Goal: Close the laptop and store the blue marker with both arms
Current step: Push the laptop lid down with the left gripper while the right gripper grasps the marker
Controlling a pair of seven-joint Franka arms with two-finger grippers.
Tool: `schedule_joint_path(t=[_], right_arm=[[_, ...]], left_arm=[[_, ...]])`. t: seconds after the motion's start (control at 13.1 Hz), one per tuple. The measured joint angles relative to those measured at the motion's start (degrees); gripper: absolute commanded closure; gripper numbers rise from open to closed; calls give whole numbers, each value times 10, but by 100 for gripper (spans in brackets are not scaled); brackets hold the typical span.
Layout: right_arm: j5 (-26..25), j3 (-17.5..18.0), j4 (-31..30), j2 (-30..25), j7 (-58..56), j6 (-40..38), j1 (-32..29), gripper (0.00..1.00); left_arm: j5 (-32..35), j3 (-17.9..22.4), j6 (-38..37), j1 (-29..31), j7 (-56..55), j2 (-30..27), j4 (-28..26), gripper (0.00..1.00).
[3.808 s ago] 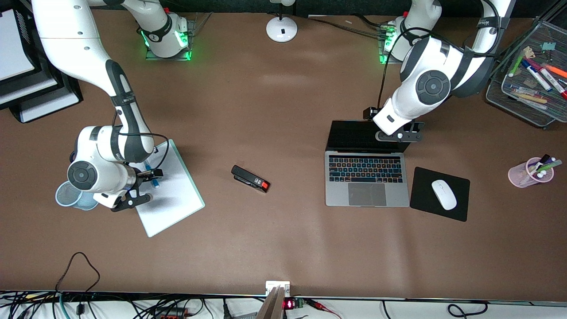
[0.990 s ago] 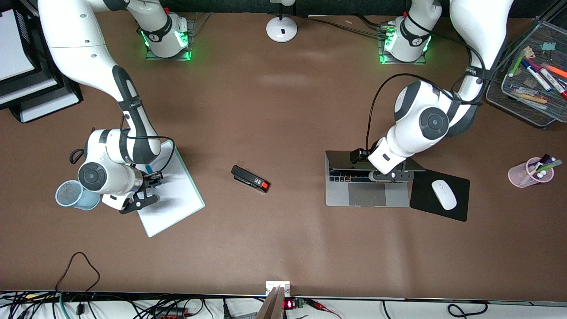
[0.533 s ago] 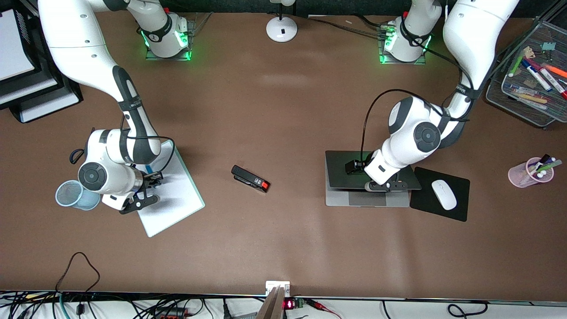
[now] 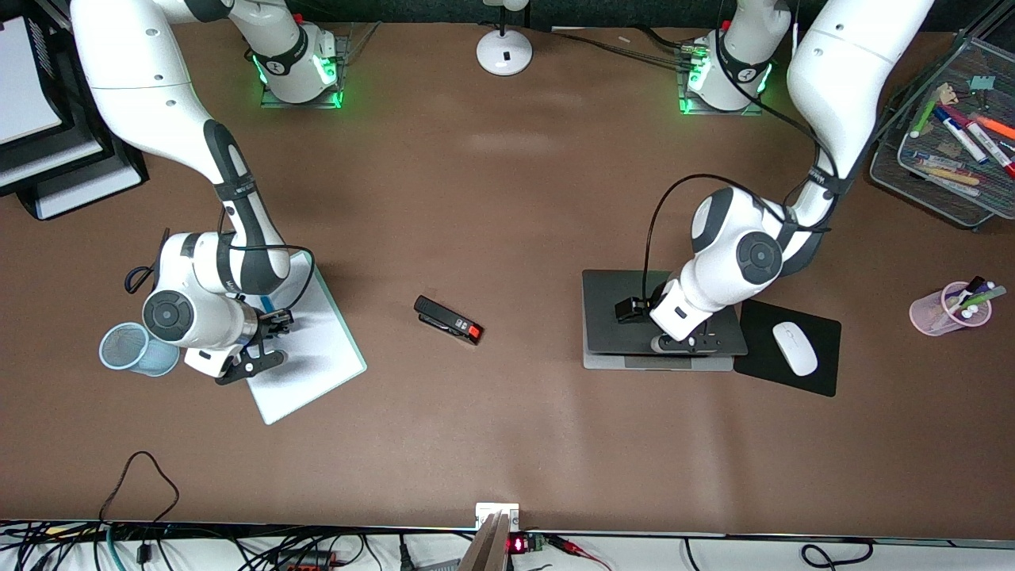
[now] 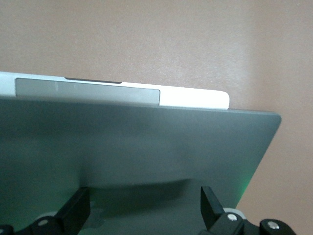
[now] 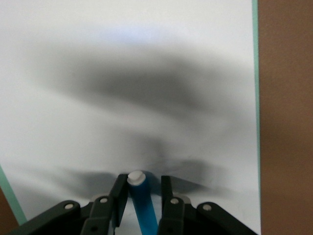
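Observation:
The laptop (image 4: pixel 604 289) lies toward the left arm's end, its grey lid almost flat on the base. In the left wrist view the lid (image 5: pixel 146 147) fills the lower half of the frame, with a strip of the base (image 5: pixel 122 93) showing past its edge. My left gripper (image 4: pixel 686 342) rests on the lid near its front edge, its fingers (image 5: pixel 211 203) spread wide and open. My right gripper (image 4: pixel 273 319) is over the white clipboard (image 4: pixel 317 349), closing on the blue marker (image 6: pixel 144 205). The marker's whitish end sticks out between the fingers.
A black stapler (image 4: pixel 448 319) lies mid-table. A blue mesh cup (image 4: pixel 127 349) stands beside the clipboard at the right arm's end. A white mouse (image 4: pixel 794 347) on a black pad (image 4: pixel 761 317) lies beside the laptop. A pink pen cup (image 4: pixel 955 309) and a mesh tray (image 4: pixel 951 159) are near the left arm's end.
The laptop lid has come down from standing open to almost flat, with my left gripper riding it toward the front camera. My right gripper has come down to the blue marker and has hardly moved since.

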Motion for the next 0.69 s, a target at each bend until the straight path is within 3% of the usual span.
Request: schedule_joint_path(t=[0.38,0.69], right_arm=[[40,-1,1,0,-1,0,-1,75],[44,-1,1,0,-1,0,-1,77]], left_arm=[[2,1,8,0,0,22,5,0],[2,5,8,0,0,22,14,0]])
